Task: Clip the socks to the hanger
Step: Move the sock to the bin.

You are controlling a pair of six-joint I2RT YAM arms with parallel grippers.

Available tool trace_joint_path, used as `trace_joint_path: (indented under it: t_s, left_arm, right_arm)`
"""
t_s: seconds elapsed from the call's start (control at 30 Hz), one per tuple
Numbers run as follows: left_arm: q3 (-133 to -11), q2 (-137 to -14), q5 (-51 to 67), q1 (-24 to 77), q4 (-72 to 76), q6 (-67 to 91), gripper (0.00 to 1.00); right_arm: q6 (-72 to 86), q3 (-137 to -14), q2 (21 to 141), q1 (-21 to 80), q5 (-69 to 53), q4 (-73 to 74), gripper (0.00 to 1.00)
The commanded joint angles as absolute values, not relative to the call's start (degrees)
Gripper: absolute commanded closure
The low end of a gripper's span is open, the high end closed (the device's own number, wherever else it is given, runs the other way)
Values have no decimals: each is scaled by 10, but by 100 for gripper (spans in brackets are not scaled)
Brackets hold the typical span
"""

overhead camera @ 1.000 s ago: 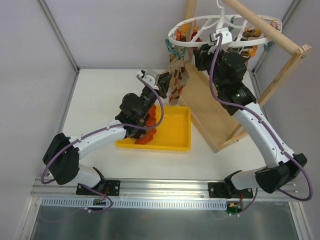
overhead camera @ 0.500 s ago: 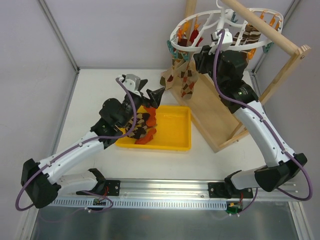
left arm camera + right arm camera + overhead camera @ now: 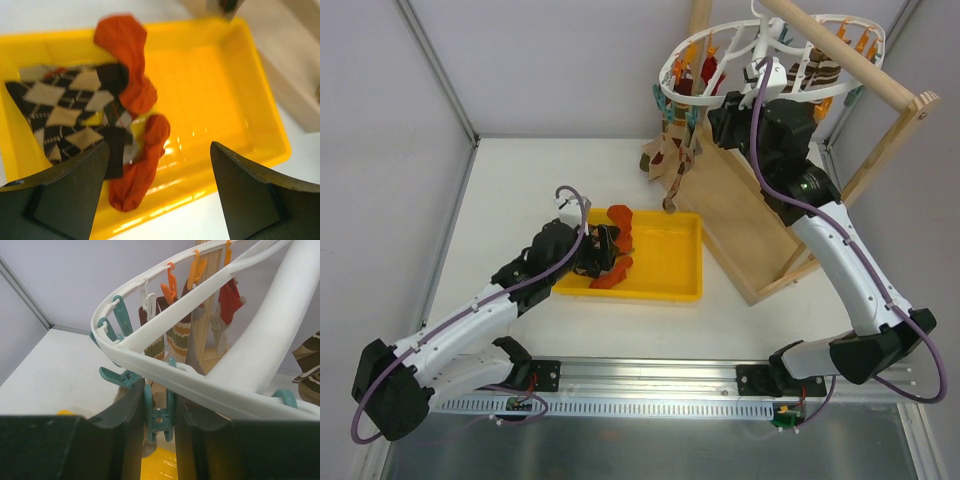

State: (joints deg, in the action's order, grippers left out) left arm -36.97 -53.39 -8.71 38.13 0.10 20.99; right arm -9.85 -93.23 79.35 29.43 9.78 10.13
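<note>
My left gripper (image 3: pixel 157 155) has dropped from the hanger back over the tray, its jaws now spread and empty. My right gripper (image 3: pixel 157 405) has stayed clamped on a teal plastic clothespin (image 3: pixel 159 422). In the top view the white plastic oval ring hanger (image 3: pixel 210 390) hangs at one o'clock, with a brown-and-beige argyle sock (image 3: pixel 672 160) dangling from its nine o'clock edge. The glossy yellow plastic tray (image 3: pixel 210 90) holds another soft argyle knit sock (image 3: pixel 65 110) at nine o'clock in my left wrist view, with limp orange-red socks (image 3: pixel 142 170) at centre. I judge I should pinch one cuff only and lift it clear of the tangle.
</note>
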Motion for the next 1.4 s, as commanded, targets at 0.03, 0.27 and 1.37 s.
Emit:
trace_joint_path:
  t_s: [0.03,0.27,1.37]
  left_arm:
    - [-375,-596,-63,374,-31,255,18]
    - [-456,-745,-90,374,-2,247,20]
    - [-478,-892,-69,460,215,229,100]
  right_arm:
    - [-91,-930,765,297,77,121,99]
    - [-88,-921,760,298,71,124,99]
    - [-101,-916,747,297,93,154,99]
